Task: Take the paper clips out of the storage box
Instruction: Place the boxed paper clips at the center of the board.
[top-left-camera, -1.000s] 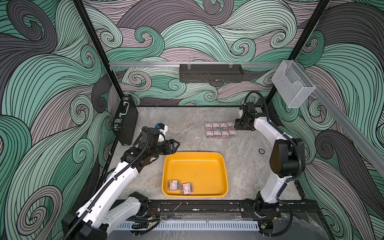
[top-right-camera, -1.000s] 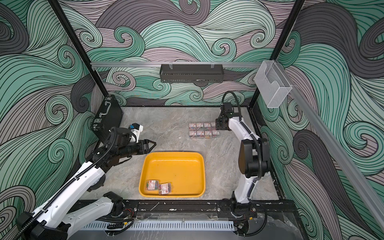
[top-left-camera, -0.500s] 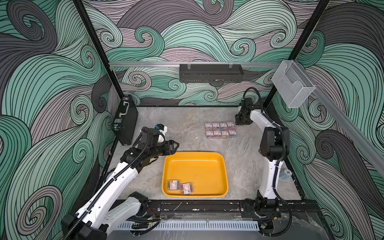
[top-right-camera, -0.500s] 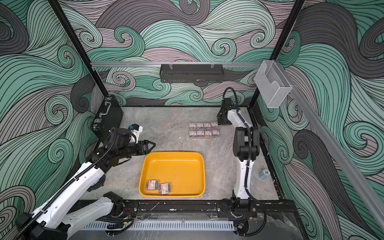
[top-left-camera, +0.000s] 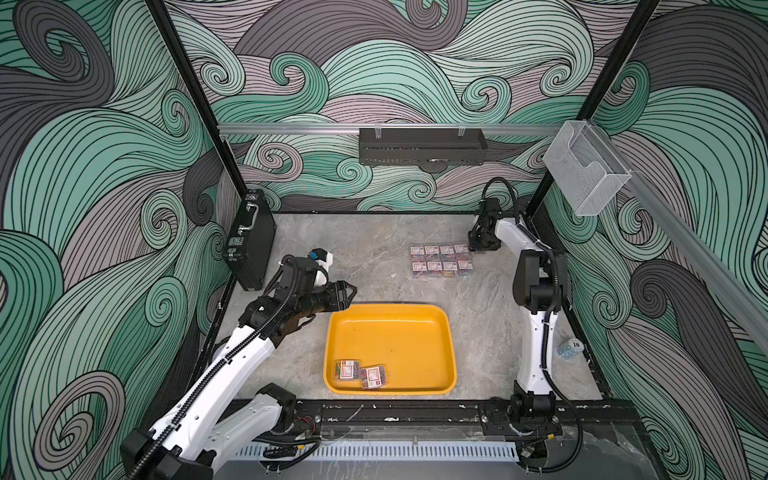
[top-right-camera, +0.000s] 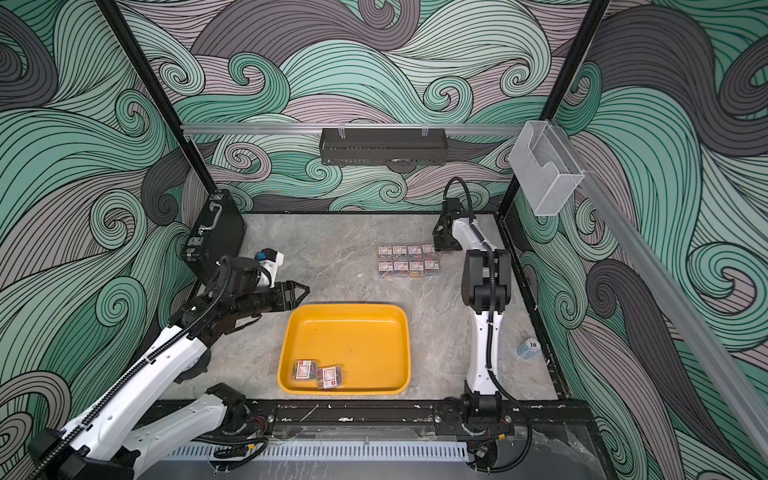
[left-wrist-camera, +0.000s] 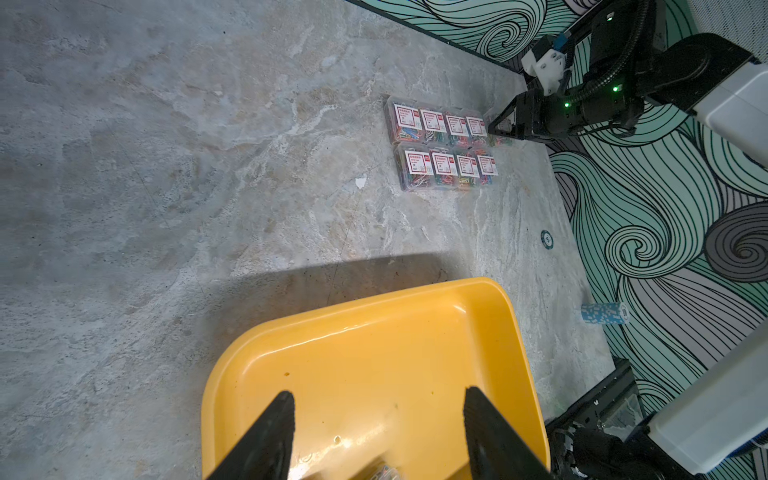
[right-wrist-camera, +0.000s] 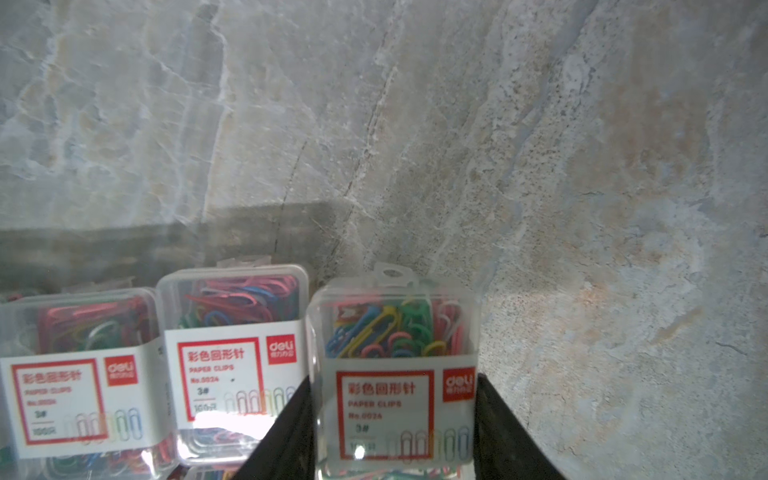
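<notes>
The yellow storage box (top-left-camera: 395, 332) sits at the front middle of the table in both top views. Two clear boxes of paper clips (top-left-camera: 360, 373) lie in its near left corner. Several more boxes of paper clips (top-left-camera: 441, 260) stand in two rows on the table behind it. My right gripper (right-wrist-camera: 392, 415) is shut on one labelled box (right-wrist-camera: 395, 332) at the right end of the far row, beside its neighbour (right-wrist-camera: 232, 332). My left gripper (top-left-camera: 349, 293) hangs open and empty over the storage box's (left-wrist-camera: 374, 307) far left corner.
A black briefcase (top-left-camera: 249, 239) leans against the left wall. A black shelf (top-left-camera: 422, 145) hangs on the back wall and a clear holder (top-left-camera: 582, 170) on the right rail. A blue chip stack (top-left-camera: 569, 347) lies by the right wall, and a single chip (left-wrist-camera: 547, 240) lies further back.
My right arm's elbow has swung in from the right and now stands upright, while its gripper has stayed by the far row with the box. The left arm has barely moved.
</notes>
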